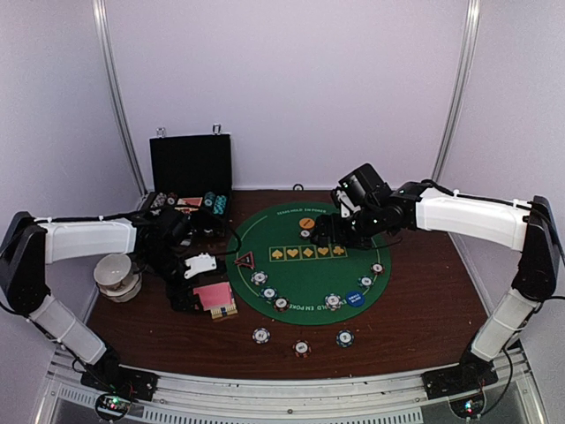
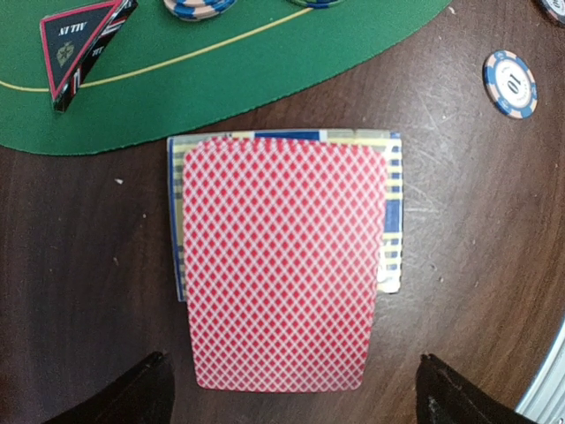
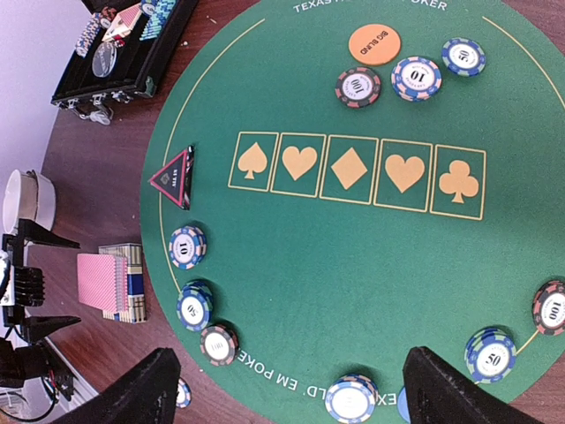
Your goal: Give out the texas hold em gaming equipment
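The left end effector (image 2: 296, 397) hangs spread wide over the pink-backed cards (image 2: 282, 265). They lie on a striped box (image 2: 394, 221) on the bench (image 2: 477, 265), just beside the green mat (image 2: 265, 79). The right end effector (image 3: 291, 389) is also spread, above the mat. Chips (image 3: 187, 246) ring the mat's edge, and the orange button (image 3: 373, 44) lies beside three of them.

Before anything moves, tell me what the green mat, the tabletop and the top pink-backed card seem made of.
The green mat looks like felt or similar cloth: matte, no glare, thin cut edge. The tabletop looks like dark wood or laminate: faint sheen, fine scratches. The top card seems coated paper or plastic: smooth, printed lattice; which is unclear.
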### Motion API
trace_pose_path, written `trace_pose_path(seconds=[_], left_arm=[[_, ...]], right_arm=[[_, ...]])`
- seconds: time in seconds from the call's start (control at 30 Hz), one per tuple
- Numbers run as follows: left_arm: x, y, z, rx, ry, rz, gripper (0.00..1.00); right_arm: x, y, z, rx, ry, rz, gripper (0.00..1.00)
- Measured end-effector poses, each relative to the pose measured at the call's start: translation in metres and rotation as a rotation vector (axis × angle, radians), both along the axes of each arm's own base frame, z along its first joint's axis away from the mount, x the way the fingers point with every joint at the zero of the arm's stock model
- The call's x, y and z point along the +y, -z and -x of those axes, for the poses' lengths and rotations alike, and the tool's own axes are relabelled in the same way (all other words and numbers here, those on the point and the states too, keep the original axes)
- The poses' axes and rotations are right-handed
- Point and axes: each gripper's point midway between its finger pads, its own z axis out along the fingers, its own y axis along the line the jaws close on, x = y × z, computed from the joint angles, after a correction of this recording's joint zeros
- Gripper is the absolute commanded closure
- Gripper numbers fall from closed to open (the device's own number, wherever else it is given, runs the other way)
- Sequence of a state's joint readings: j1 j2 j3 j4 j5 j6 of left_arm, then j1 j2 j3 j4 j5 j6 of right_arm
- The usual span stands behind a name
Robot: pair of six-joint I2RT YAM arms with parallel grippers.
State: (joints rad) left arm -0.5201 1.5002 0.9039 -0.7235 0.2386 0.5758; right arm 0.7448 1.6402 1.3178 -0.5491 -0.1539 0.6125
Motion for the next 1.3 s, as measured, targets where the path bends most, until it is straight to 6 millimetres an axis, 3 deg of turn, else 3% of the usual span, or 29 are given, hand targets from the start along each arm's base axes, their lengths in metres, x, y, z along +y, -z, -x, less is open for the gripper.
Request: trace_pose_path(seconds=[1.3], left_arm=[[-0.008,0.013,-0.002,0.033,0.08,-0.019,0.02]], right_arm=[[0.001,0.002,0.005,0.006,-0.022,0.014,0.09]])
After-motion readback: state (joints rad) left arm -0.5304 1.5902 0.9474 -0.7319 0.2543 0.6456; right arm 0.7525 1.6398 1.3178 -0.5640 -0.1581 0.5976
